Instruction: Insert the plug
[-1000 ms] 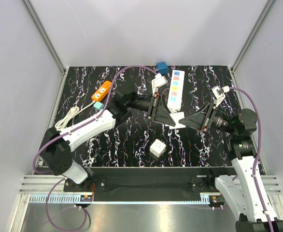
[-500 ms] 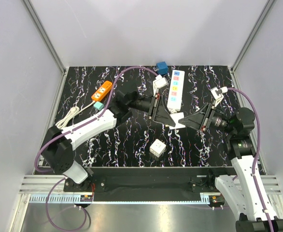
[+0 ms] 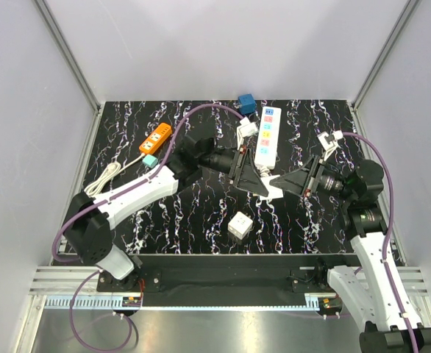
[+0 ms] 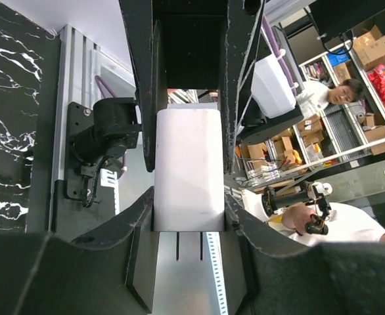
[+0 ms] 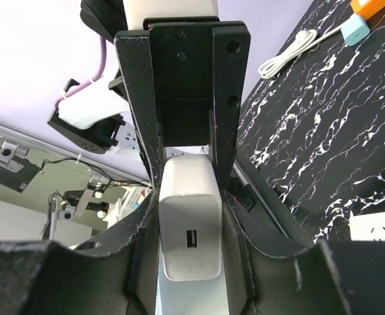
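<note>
A white plug (image 3: 273,184), a charger block, hangs in mid-air over the middle of the table between both grippers. My left gripper (image 3: 258,181) comes from the left and my right gripper (image 3: 287,182) from the right, tips meeting at the plug. In the left wrist view the plug (image 4: 187,164) sits between my fingertips, its two prongs (image 4: 189,246) pointing down in the picture; the left gripper (image 4: 187,197) is shut on it. In the right wrist view the plug (image 5: 191,223) shows its USB port, and the right gripper (image 5: 189,216) is shut on it. The white power strip (image 3: 267,136) lies behind them.
An orange power strip (image 3: 155,137) with a teal plug (image 3: 150,159) lies back left, with a white cable (image 3: 101,180) by the left wall. A blue cube adapter (image 3: 246,101) sits at the back. A white cube adapter (image 3: 239,225) lies in front of the grippers.
Both grippers stay together on the plug. The pair has sunk slightly, and the left wrist has rolled a little.
</note>
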Robot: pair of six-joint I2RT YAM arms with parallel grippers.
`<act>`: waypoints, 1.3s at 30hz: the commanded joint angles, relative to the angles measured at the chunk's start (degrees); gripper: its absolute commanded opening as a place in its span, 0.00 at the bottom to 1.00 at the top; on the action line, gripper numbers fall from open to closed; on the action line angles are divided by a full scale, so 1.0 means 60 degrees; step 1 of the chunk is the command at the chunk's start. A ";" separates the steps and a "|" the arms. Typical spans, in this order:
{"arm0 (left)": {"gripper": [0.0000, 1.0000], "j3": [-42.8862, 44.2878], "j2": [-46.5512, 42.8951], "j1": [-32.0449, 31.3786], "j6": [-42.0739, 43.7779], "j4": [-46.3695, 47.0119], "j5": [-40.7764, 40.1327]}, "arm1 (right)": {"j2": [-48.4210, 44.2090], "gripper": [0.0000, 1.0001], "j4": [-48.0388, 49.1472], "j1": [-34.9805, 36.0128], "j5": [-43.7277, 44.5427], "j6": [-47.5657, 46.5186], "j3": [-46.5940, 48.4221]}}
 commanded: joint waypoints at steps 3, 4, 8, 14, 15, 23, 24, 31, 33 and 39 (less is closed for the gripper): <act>0.84 0.0454 -0.0355 0.0382 0.1528 -0.1426 -0.1104 | 0.0118 0.00 -0.0852 0.0047 0.0591 -0.0204 0.0225; 0.88 0.0396 -0.0442 0.0557 0.1748 -0.1707 -0.1295 | 0.0148 0.00 -0.1103 0.0047 0.0867 -0.0351 0.0343; 0.93 0.0176 -0.0663 0.1158 0.2582 -0.2982 -0.2697 | 0.0367 0.00 -0.3677 0.0018 0.2753 -0.2194 0.1381; 0.85 0.0759 0.0460 0.1935 0.2804 -0.4609 -0.6195 | 0.1757 0.00 -0.6114 0.0032 0.6975 -0.3005 0.2424; 0.82 0.1066 0.0813 0.1964 0.2892 -0.4683 -0.6523 | 0.1832 0.00 -0.6260 0.0032 0.7239 -0.2902 0.2438; 0.72 0.6149 0.5501 0.2067 0.4005 -0.6572 -0.8181 | 0.1979 0.00 -0.7257 0.0032 0.8911 -0.3413 0.2951; 0.71 0.6689 0.5794 0.2125 0.3977 -0.6574 -0.8225 | 0.1964 0.00 -0.7417 0.0018 0.9057 -0.3472 0.3009; 0.63 0.7982 0.8035 0.2199 0.3465 -0.6238 -0.7803 | 0.1847 0.00 -0.7565 0.0017 0.9644 -0.3634 0.2849; 0.63 0.7984 0.8301 0.2214 0.3289 -0.5843 -0.7538 | 0.1818 0.00 -0.7536 0.0032 0.9674 -0.3663 0.2790; 0.55 0.7049 0.8683 0.2184 0.2162 -0.4013 -0.6279 | 0.1891 0.00 -0.7492 0.0032 0.9834 -0.3766 0.2848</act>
